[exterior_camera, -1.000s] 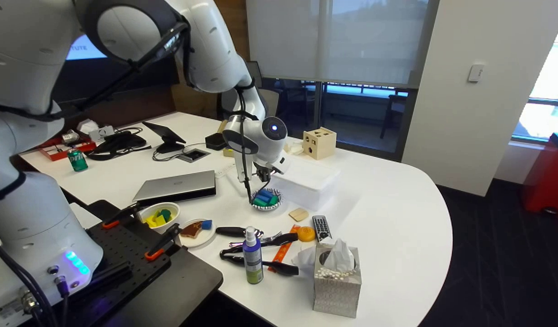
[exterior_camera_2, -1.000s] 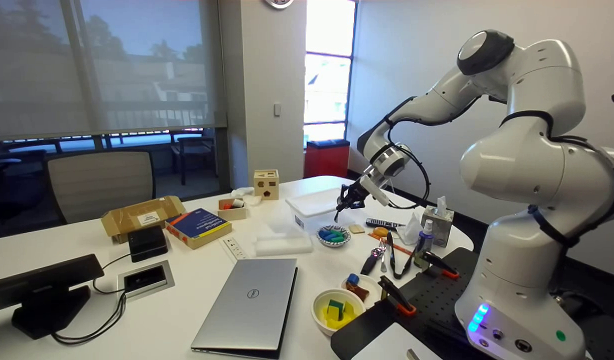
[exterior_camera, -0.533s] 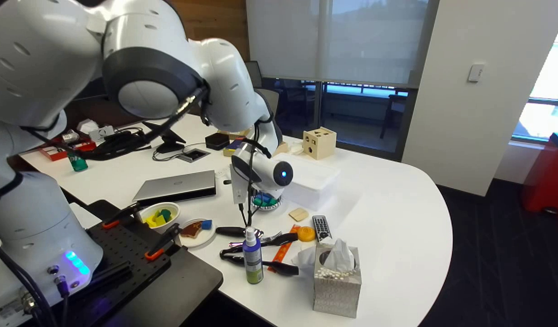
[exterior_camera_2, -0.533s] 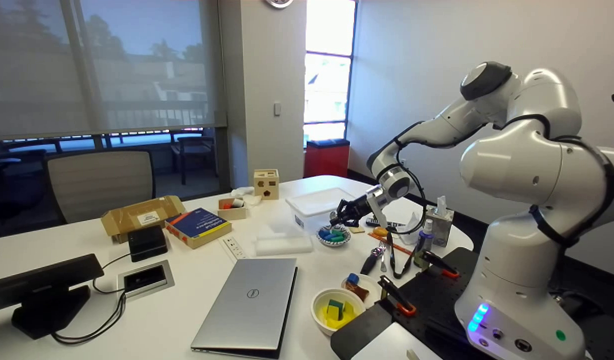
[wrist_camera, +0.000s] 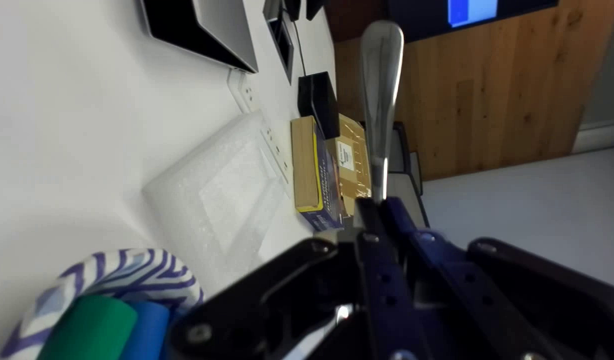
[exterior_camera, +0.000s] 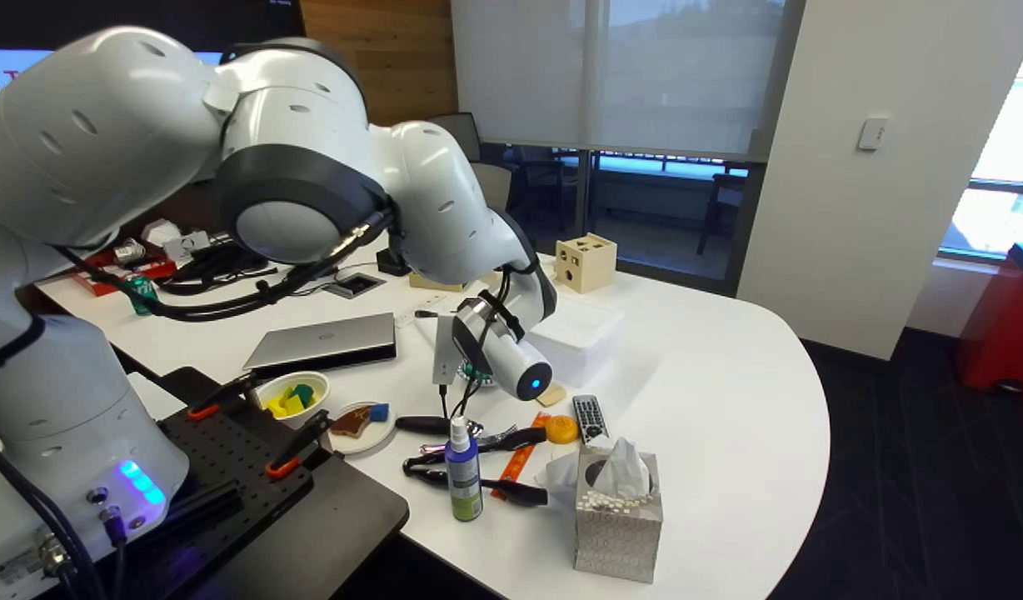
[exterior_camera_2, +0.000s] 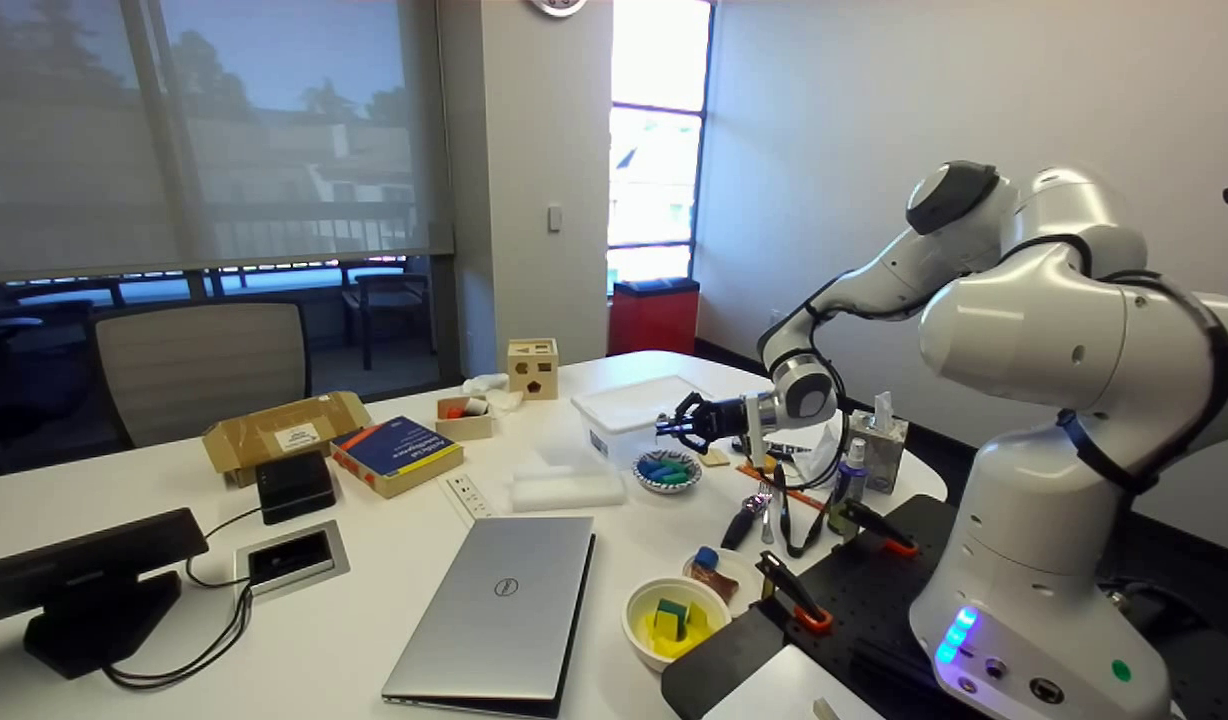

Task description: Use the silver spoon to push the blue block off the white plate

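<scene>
above the white surface (exterior_camera: 728, 400) we see our black gripper (wrist_camera: 381, 204) clamped on the glossy silver metal spoon (wrist_camera: 379, 85), its far end broad, rounded.

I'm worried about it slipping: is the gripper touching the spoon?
Touching. The wrist view shows the gripper pinching the spoon, which sticks out from between its closed jaws.
</scene>
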